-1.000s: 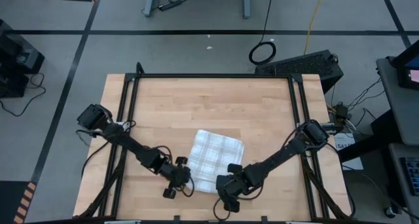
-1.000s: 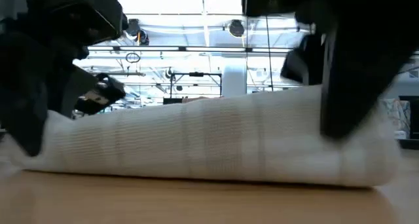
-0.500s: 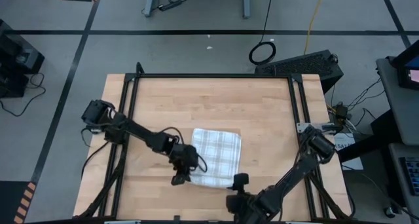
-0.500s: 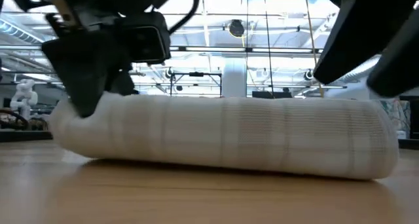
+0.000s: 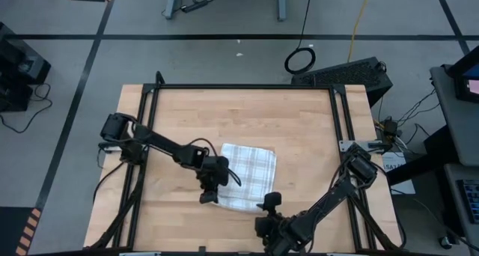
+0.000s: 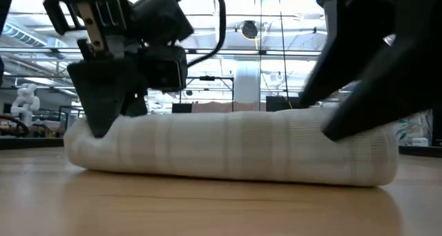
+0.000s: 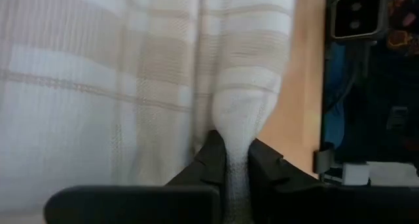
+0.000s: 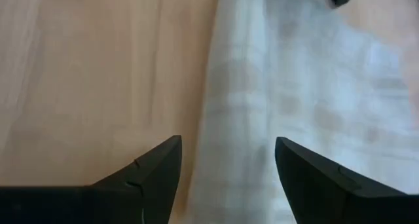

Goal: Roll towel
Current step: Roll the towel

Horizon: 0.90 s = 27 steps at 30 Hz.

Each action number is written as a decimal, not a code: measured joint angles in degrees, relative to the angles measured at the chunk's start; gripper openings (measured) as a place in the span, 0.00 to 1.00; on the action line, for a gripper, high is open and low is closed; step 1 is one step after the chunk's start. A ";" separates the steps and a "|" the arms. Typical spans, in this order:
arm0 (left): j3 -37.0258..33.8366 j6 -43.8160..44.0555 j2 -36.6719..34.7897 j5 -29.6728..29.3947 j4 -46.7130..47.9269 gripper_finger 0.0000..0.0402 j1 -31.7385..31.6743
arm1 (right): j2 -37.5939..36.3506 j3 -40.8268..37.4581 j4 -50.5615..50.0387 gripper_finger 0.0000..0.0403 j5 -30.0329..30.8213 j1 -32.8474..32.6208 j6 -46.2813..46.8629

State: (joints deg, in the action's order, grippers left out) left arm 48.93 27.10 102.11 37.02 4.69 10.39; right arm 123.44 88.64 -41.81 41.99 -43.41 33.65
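Jaws first: left gripper (image 7: 237, 168) is pinched tight on a bunched-up fold of the towel (image 7: 131, 73), while the right gripper (image 8: 226, 165) has its fingers spread wide with nothing between them.

From above, the towel (image 5: 245, 177) sits on the table (image 5: 224, 110), partly rolled, with a thick edge on the side facing the arms. The left gripper (image 5: 209, 194) is on the towel's left end of that edge, and the right gripper (image 5: 269, 203) hovers just beside the right end. My guess is the left one holds the roll so it doesn't spring open.

At tabletop level, the towel (image 6: 231, 146) looks like a fat white log lying flat. Left gripper (image 6: 103, 119) is dug into one end of it, right gripper (image 6: 359, 115) is over the other end.

Left wrist camera: the cloth gets squeezed into a narrow neck where the fingers clamp it, so the grip looks solid.

Right wrist camera: open fingers straddle the towel's edge (image 8: 262, 106) where it meets bare wood, probably lined up to grab again.
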 joint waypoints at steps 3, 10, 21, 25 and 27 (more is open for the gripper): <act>0.03 1.12 1.65 0.68 -0.45 0.08 -0.37 | 0.44 0.02 -0.27 0.58 -2.98 0.79 0.75; 0.11 1.13 2.80 0.96 -1.81 0.08 -0.60 | 3.36 0.02 -0.91 0.58 -3.74 2.26 3.05; -0.07 1.16 1.29 -1.26 -2.97 0.10 -0.66 | 2.93 0.19 -1.48 0.25 -12.49 4.07 9.20; -0.17 -1.76 -2.93 -1.71 -1.37 0.16 -0.72 | 2.80 0.17 -1.65 0.08 -14.10 4.30 11.88; -0.04 -3.75 -6.03 -1.63 -1.22 0.20 -0.50 | 2.70 0.17 -1.67 0.03 -14.39 4.36 13.54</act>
State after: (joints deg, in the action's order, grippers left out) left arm 48.88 23.35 96.07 35.39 3.47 9.89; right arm 126.14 88.81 -43.48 27.60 -39.05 47.19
